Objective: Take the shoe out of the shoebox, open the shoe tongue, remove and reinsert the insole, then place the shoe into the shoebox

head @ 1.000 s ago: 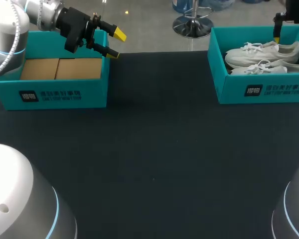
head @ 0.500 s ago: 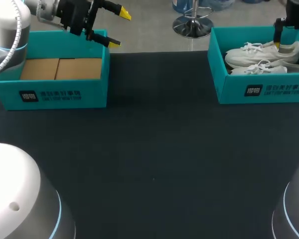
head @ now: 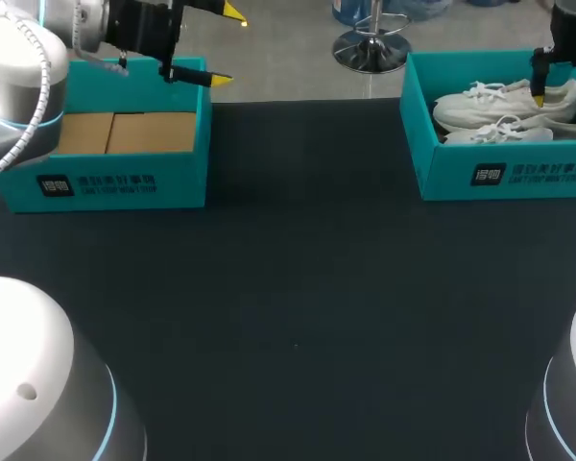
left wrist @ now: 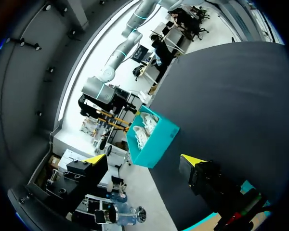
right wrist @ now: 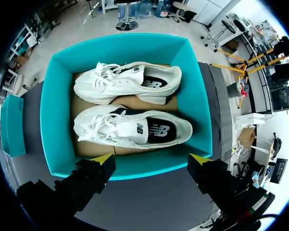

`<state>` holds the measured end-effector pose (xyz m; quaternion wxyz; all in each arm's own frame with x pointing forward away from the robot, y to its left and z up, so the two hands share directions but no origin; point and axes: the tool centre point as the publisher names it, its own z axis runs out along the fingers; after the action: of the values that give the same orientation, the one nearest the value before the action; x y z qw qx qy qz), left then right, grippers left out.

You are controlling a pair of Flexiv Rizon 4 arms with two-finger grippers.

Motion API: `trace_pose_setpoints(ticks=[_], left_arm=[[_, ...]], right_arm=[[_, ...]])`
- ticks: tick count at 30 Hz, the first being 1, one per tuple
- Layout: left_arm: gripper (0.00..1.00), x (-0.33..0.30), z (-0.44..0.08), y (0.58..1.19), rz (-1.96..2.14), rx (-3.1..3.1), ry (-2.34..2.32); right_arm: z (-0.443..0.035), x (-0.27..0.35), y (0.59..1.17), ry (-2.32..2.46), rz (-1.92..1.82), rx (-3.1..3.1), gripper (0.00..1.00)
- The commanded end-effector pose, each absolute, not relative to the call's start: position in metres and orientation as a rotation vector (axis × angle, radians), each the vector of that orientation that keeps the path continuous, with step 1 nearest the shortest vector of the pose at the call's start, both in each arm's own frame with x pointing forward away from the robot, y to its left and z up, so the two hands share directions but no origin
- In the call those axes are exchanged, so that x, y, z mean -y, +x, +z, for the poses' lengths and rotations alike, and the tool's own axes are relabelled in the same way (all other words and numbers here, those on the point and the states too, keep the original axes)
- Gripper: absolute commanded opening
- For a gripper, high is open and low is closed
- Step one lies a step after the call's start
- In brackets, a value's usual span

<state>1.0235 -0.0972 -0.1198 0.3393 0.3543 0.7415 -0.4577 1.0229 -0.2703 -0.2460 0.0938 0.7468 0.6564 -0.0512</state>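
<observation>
The right fingers are standing wide apart w/ nothing between them, hanging over the near wall of the teal shoebox. In the head view only one yellow tip is showing, in front of the heel of the far shoe. Whether it is touching, I cannot tell; the other tip is being cut off at the edge. Both white shoes are lying in this box, the near shoe just beside the far one, toes pointing the same way. The left fingers are also wide apart & holding nothing, hanging by the back corner of a second shoebox at the bench's other end, well apart from the shoes.
</observation>
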Motion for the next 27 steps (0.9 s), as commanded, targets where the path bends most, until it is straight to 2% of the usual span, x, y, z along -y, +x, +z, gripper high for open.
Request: trace_pose_setpoints(ticks=[1, 13, 27], left_arm=[[1.0, 0.099, -0.121, 1.014, -1.067, -2.143, 0.422], [1.0, 0.099, -0.121, 1.014, -1.067, -2.143, 0.422], [1.0, 0.099, -0.103, 1.035, -1.001, -2.616, -0.716]], right_arm=[[-0.244, 0.265, 1.017, 2.204, -0.15, -1.935, 1.0], [-0.244, 0.265, 1.017, 2.204, -0.15, -1.935, 1.0], [-0.265, 0.259, 0.983, 2.202, -0.178, -2.049, 1.0]])
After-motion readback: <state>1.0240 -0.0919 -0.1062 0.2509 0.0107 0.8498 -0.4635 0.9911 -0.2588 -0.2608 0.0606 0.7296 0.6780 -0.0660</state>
